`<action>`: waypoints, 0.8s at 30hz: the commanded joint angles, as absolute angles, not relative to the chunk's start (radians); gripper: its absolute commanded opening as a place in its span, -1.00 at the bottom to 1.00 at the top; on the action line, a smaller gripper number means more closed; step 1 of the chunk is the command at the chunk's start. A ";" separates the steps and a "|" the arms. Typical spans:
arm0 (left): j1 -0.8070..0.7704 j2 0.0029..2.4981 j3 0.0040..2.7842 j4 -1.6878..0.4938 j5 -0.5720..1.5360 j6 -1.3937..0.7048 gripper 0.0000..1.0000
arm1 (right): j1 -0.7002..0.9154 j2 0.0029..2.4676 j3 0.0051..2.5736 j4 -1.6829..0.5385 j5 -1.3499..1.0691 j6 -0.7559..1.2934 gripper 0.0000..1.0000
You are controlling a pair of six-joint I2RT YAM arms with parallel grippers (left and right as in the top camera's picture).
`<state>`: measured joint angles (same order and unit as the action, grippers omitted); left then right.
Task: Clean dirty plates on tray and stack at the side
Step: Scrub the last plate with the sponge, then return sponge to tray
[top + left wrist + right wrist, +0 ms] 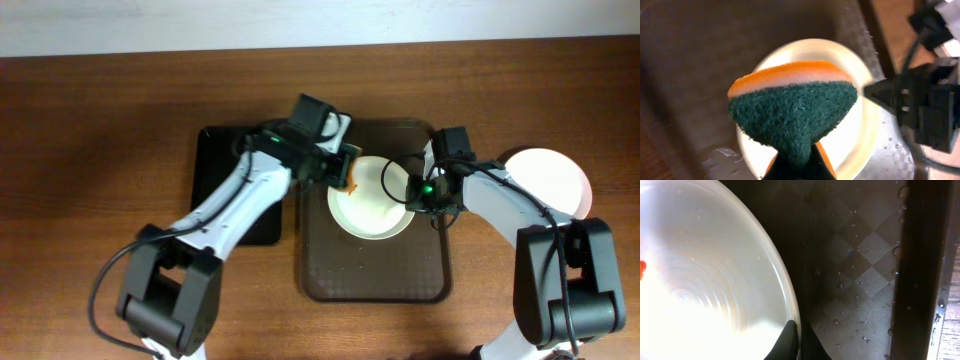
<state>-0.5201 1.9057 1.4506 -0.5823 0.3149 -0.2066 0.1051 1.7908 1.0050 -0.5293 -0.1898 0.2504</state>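
Note:
One white plate point(372, 205) lies on the dark brown tray point(375, 275). My left gripper point(342, 170) is shut on a green and orange sponge point(795, 107) and holds it over the plate's left rim; the plate point(860, 125) shows under the sponge. My right gripper point(417, 190) is shut on the plate's right rim, with its fingers point(797, 337) pinching the edge. A small orange smear point(642, 268) sits on the plate point(705, 275). Water drops lie on the tray point(860, 270).
A smaller black tray point(228, 160) lies left of the brown tray, under my left arm. A white plate point(552, 178) sits on the table at the right, beside my right arm. The right gripper point(920, 107) shows in the left wrist view.

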 commanded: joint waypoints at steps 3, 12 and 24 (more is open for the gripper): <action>-0.634 2.035 1.465 -0.501 0.280 -0.216 -1.00 | 0.099 1.826 0.988 -0.574 -0.143 0.194 -0.92; -0.640 2.143 1.465 -0.490 0.160 -0.310 -1.00 | 0.099 1.826 0.988 -0.594 -0.142 0.190 -0.92; -0.567 2.147 1.523 -0.624 -0.293 -0.140 -1.00 | 0.099 1.826 0.987 -0.624 -0.142 0.190 -0.91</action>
